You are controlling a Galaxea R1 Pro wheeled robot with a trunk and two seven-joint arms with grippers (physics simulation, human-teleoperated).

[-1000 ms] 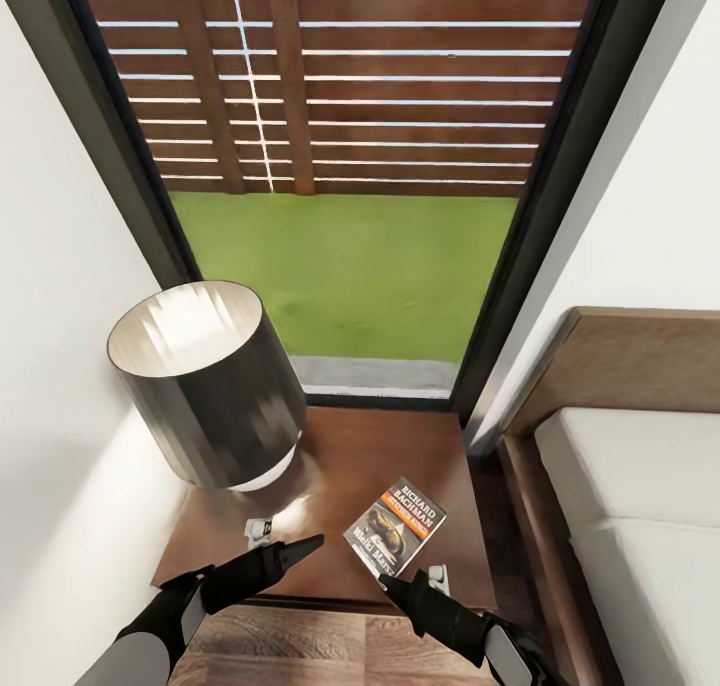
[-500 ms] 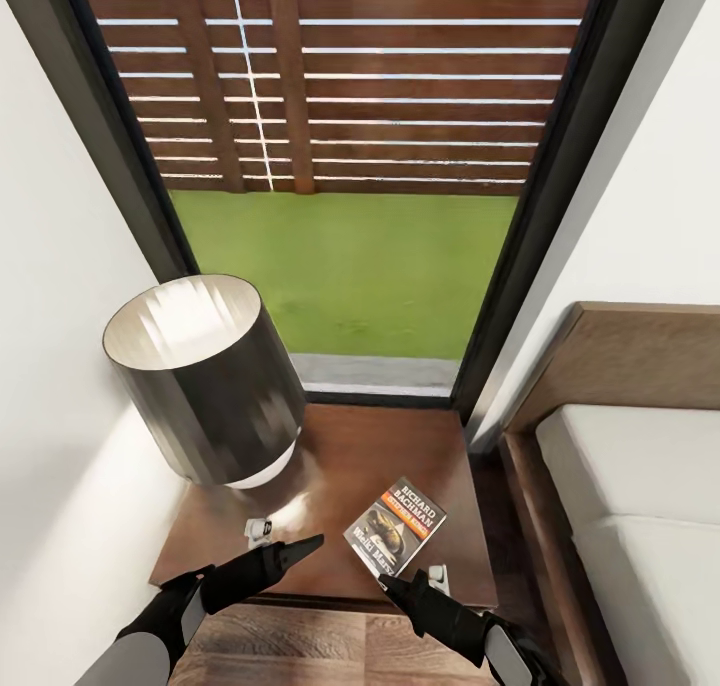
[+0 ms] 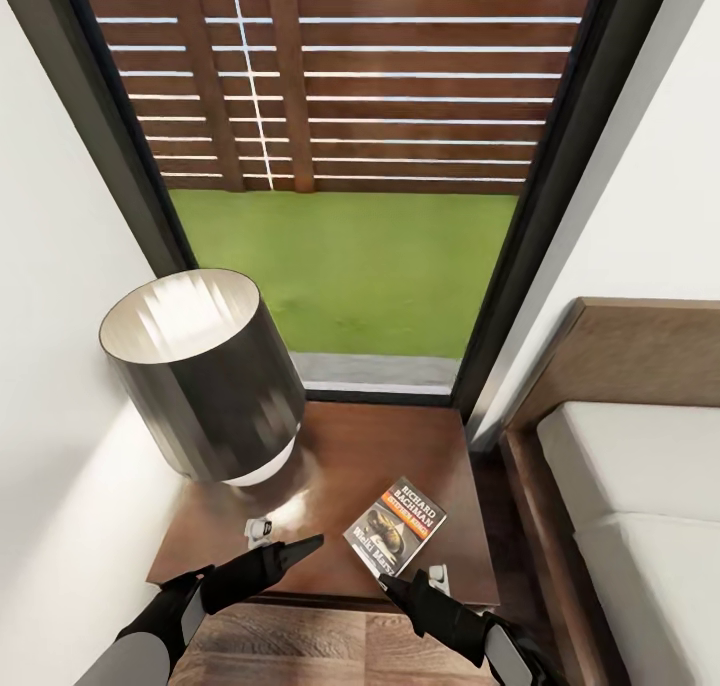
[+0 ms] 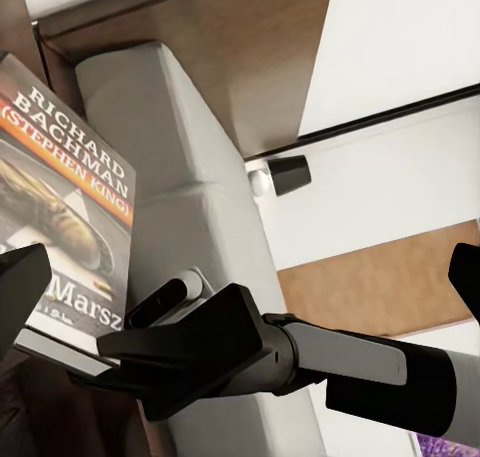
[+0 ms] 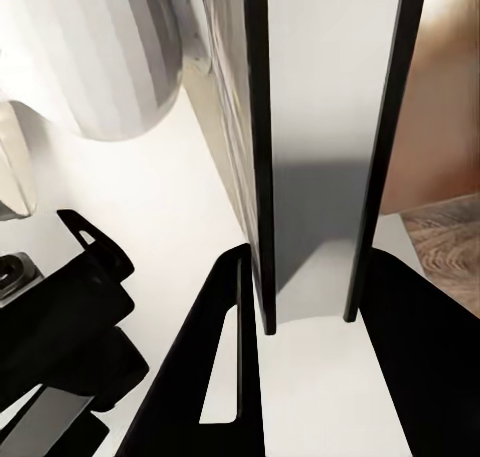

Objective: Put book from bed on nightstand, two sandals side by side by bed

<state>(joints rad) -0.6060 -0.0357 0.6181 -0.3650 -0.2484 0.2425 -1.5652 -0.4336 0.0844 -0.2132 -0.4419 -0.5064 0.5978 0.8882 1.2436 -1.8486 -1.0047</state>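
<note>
The book (image 3: 395,526) is in the air above the dark wood nightstand (image 3: 370,446), near its front right corner, cover up, orange band showing. My right gripper (image 3: 388,581) holds the book by its near corner, between its fingers (image 5: 225,357). In the left wrist view the book (image 4: 70,207) sits in the right gripper (image 4: 140,362). My left gripper (image 3: 308,544) is over the nightstand's front edge, left of the book, open; its fingertips (image 4: 20,287) stand wide apart. The bed (image 3: 640,486) is on the right. The sandals are out of view.
A table lamp with a dark drum shade (image 3: 200,376) fills the nightstand's back left. A white wall runs along the left. Behind stands a tall dark-framed window (image 3: 520,266) onto grass and a slatted fence. Wood floor (image 3: 300,646) shows below the nightstand.
The head view has shifted slightly, so the lamp and window sit a little higher in the picture. The book and both grippers have kept their places.
</note>
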